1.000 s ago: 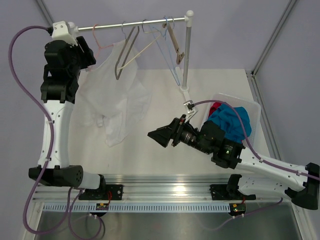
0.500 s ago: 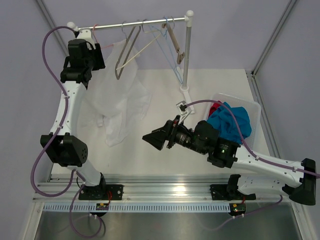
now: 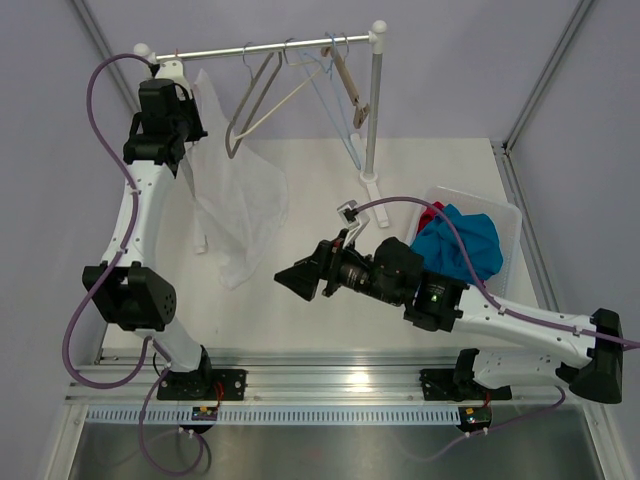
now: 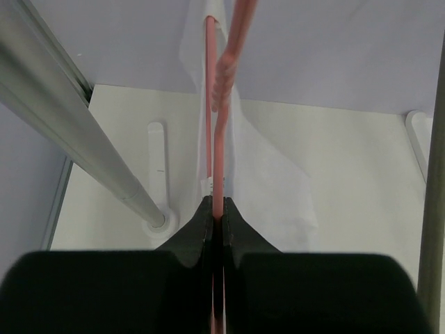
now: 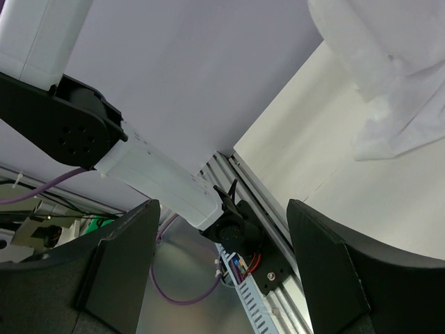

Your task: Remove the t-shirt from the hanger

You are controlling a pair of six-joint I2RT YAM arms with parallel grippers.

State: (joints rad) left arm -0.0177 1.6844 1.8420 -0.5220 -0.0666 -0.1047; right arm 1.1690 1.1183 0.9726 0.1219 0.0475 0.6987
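Observation:
A white t-shirt (image 3: 240,200) hangs from a thin pink hanger (image 4: 211,104) at the left end of the rail (image 3: 260,48), its lower part draped on the table. My left gripper (image 3: 177,72) is up under the rail, shut on the pink hanger wire. In the left wrist view the wire runs straight between the closed left gripper (image 4: 217,203), with the t-shirt (image 4: 271,174) hanging behind it. My right gripper (image 3: 290,278) hovers open over the middle of the table, right of the shirt's hem. In its wrist view the right gripper (image 5: 221,209) holds nothing, and the t-shirt (image 5: 389,83) shows at the upper right.
Several bare hangers (image 3: 250,110) hang further right on the rail. The rack's upright post (image 3: 375,100) stands at the back centre. A clear bin (image 3: 510,215) with blue and red clothes (image 3: 460,240) sits at the right. A metal frame pole (image 4: 76,118) runs close by the left gripper.
The left arm swung in under the rail and its gripper closed on the pink hanger. The shirt now hangs narrower. The right arm slid left, still open.

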